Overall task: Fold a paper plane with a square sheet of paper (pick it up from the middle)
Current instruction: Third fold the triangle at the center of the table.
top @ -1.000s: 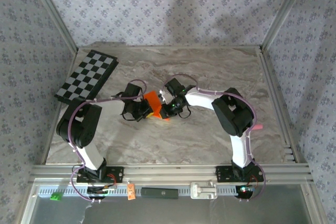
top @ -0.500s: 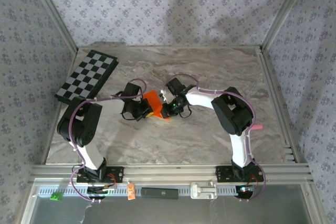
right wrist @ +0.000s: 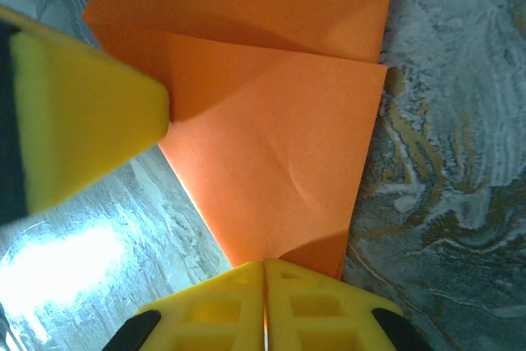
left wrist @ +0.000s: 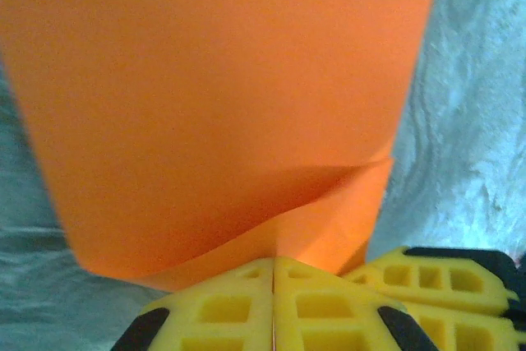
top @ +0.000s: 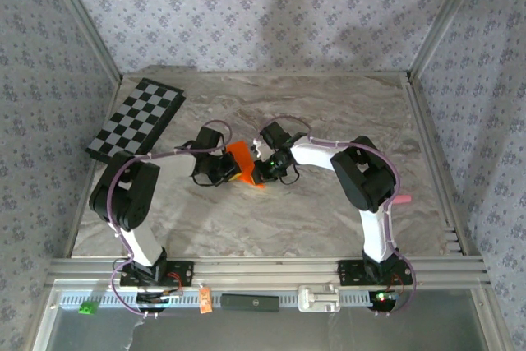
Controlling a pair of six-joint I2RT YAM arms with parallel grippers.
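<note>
The creased square sheet of paper [top: 239, 155], near the middle of the table [top: 329, 104], is pinched by the closed fingers of the left gripper [left wrist: 273, 302] and the right gripper [right wrist: 265, 310], so it may be torn if pulled unevenly.

Grey marbled table [top: 329, 113], b&w checkerboard [top: 136, 119] at far-left corner, creased orange sheet [top: 244, 156] near ctr
</note>
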